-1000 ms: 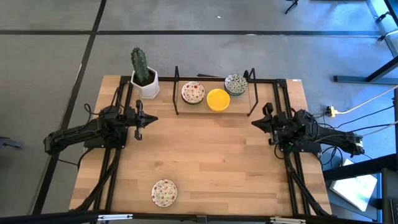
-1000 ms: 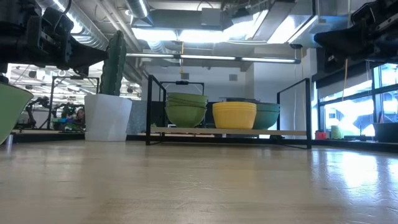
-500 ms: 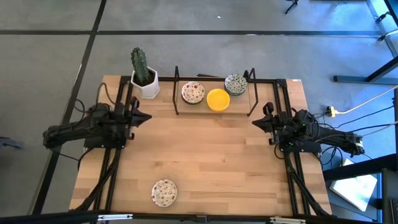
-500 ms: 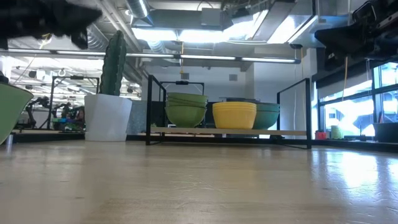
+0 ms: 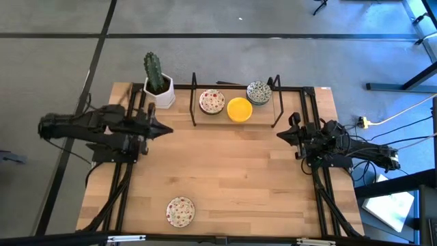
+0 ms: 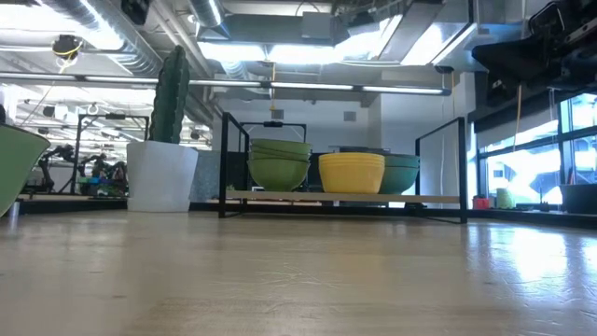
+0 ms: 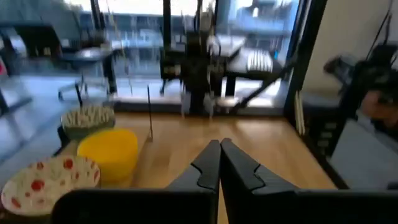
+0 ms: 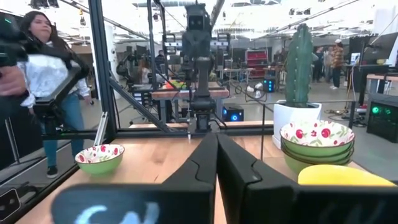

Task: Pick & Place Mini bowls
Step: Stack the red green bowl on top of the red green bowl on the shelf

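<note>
Both grippers pinched together, empty. Left gripper [image 5: 166,130] well above and left of rack [image 5: 193,102]; I risk clipping it reaching bowls [image 5: 238,108].

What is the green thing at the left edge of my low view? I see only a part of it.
Observer: It is a mini bowl, white with red speckles inside. It stands alone near the table edge opposite the rack.
Operator: I see no left gripper. Where is it?
Observer: The left gripper is over the table's left side, pointing inward, with its fingers shut.
Operator: And the right one?
Observer: The right gripper is over the right side, also shut and empty.
</note>
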`<action>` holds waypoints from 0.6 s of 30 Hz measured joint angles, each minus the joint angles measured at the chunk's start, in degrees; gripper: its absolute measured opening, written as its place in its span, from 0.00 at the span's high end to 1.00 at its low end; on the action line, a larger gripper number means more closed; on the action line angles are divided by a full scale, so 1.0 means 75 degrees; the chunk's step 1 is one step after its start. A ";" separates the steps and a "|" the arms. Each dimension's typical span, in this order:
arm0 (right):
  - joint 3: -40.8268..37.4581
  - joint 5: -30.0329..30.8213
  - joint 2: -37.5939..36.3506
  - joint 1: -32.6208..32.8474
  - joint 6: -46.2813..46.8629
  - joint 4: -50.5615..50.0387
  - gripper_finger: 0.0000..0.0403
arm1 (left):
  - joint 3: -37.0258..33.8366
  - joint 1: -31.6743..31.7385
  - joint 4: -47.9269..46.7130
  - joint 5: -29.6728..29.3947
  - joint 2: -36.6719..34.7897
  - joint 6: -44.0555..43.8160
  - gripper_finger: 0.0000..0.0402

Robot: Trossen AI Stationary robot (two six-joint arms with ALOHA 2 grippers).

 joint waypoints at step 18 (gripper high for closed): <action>0.0000 -0.0144 0.0001 0.0000 -0.0006 -0.0319 0.98 | 0.4527 -0.2958 -0.5395 -0.1132 0.5308 -0.1960 0.99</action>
